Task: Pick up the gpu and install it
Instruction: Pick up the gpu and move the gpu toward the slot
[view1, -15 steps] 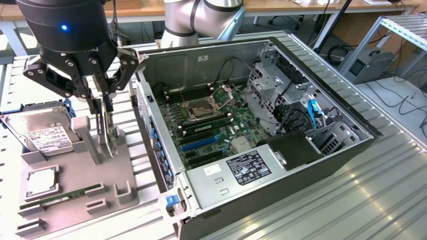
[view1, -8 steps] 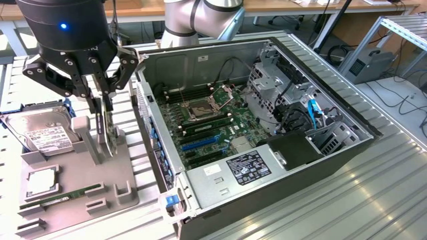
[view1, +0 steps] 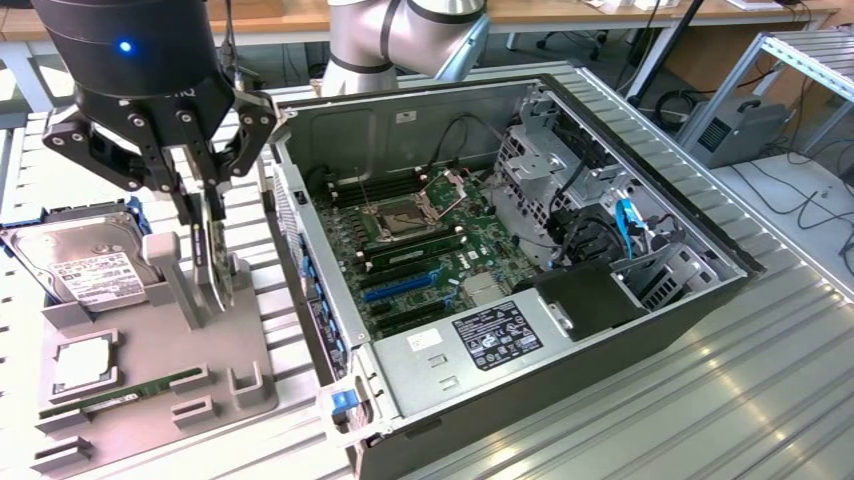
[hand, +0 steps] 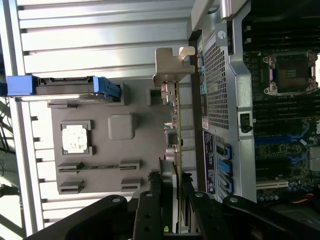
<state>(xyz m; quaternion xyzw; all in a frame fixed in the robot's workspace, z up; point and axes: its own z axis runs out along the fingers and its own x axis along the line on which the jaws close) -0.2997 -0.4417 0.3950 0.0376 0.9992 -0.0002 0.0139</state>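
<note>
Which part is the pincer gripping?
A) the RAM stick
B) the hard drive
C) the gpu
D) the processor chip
C: the pincer clamps the thin gpu edge-on, while the hard drive and RAM stick sit in the grey holder.

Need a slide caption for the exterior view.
Arm's claw grips the gpu on edge at the gray parts tray, beside the open PC case.
</note>
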